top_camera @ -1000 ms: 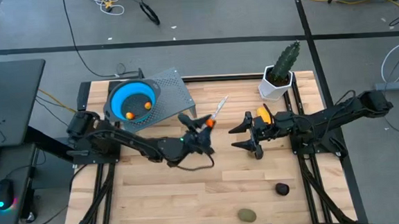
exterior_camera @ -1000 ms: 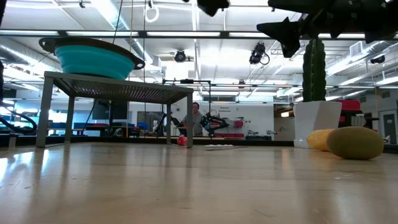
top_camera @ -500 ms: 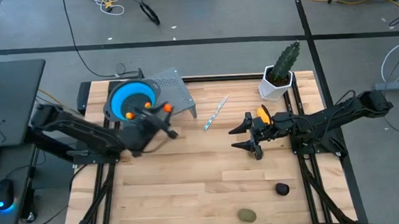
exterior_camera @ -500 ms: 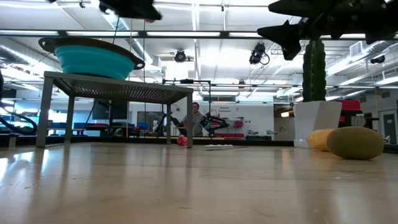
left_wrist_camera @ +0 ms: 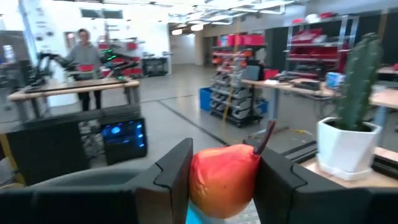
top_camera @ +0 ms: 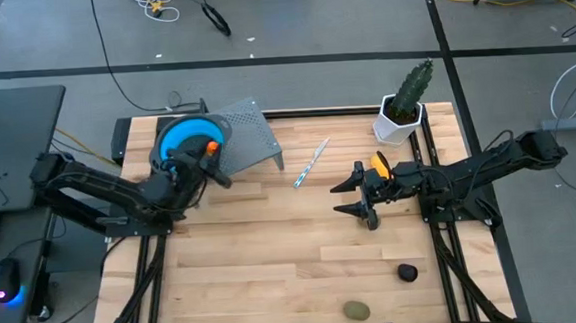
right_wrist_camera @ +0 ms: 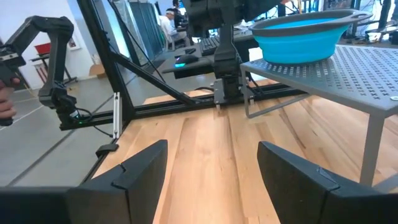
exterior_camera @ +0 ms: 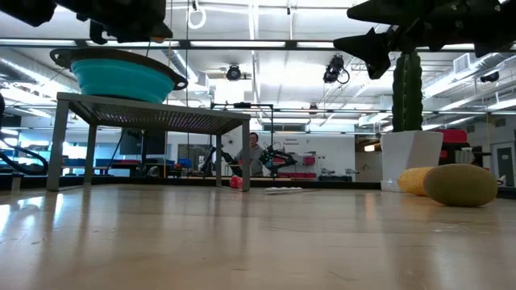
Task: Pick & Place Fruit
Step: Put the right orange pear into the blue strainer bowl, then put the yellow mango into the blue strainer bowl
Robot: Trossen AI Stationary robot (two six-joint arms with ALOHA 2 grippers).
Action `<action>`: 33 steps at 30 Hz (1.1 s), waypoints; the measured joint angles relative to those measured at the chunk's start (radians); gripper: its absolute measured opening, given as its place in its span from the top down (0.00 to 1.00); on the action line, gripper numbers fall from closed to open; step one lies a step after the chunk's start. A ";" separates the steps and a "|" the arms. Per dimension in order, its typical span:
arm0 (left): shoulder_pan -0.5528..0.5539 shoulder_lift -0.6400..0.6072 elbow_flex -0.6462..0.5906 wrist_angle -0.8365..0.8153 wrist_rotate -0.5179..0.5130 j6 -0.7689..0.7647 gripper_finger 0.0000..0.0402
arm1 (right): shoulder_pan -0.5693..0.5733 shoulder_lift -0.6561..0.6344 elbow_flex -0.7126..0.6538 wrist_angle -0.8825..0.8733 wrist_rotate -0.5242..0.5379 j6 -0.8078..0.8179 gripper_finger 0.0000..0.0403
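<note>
My left gripper (top_camera: 207, 152) is shut on a small orange-red toy fruit (left_wrist_camera: 224, 180) with a dark stem, above the near-right rim of the blue bowl (top_camera: 181, 141). The bowl sits on a grey perforated stand (top_camera: 246, 134). My right gripper (top_camera: 350, 198) hovers open and empty at the table's middle right. A yellow-orange oval fruit (top_camera: 379, 163) lies beside it. A dark round fruit (top_camera: 406, 272) and an olive-green oval fruit (top_camera: 356, 310) lie near the front edge. The arm hides part of the bowl's inside. My left gripper pinches the orange-red fruit's two opposite sides (left_wrist_camera: 198, 180) between its two fingers (left_wrist_camera: 177, 174). The fruit is lifted clear above the bowl (left_wrist_camera: 93, 183), and its stem (left_wrist_camera: 264, 140) points up and away from the wrist.
A cactus in a white pot (top_camera: 405, 104) stands at the far right. A thin pale stick (top_camera: 310, 163) lies at the far middle. The stand raises the bowl (exterior_camera: 121, 78) well above the tabletop. A person stands in the room beyond (exterior_camera: 254, 153).
My left gripper has carried the orange-red fruit from the table's middle, near the stick, toward the left and far edges until it is above the bowl. It has stayed shut on the fruit.
</note>
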 joint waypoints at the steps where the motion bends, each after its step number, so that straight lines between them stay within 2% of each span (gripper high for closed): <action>1: 0.000 0.006 0.000 0.003 -0.012 -0.001 0.65 | 0.000 0.000 0.000 -0.002 0.000 0.000 0.36; 9: 0.000 0.013 0.000 0.000 -0.238 -0.022 0.51 | 0.000 0.000 0.000 -0.009 0.000 0.000 0.36; 15: 0.000 0.013 0.000 0.000 -0.208 -0.036 0.40 | 0.000 0.000 0.000 -0.009 0.000 0.000 0.36; 19: 0.000 0.013 0.000 0.011 -0.081 -0.048 0.37 | 0.000 0.000 0.000 -0.009 0.000 0.000 0.36; 22: 0.000 0.013 0.000 0.043 0.131 -0.034 0.37 | 0.000 0.000 0.000 -0.025 0.009 0.000 0.36; 24: 0.005 0.013 0.000 0.090 0.290 -0.014 0.38 | 0.000 0.000 0.000 -0.063 0.063 -0.007 0.36; 28: 0.022 0.013 0.001 0.142 0.526 -0.029 0.39 | 0.000 -0.012 0.000 -0.203 0.268 -0.009 0.36; 30: 0.029 0.013 0.001 0.140 0.569 -0.043 0.39 | 0.000 -0.020 0.000 -0.298 0.380 0.013 0.36; 33: 0.036 0.021 0.001 0.142 0.571 -0.044 0.39 | -0.004 -0.033 -0.001 -0.448 0.549 0.115 0.36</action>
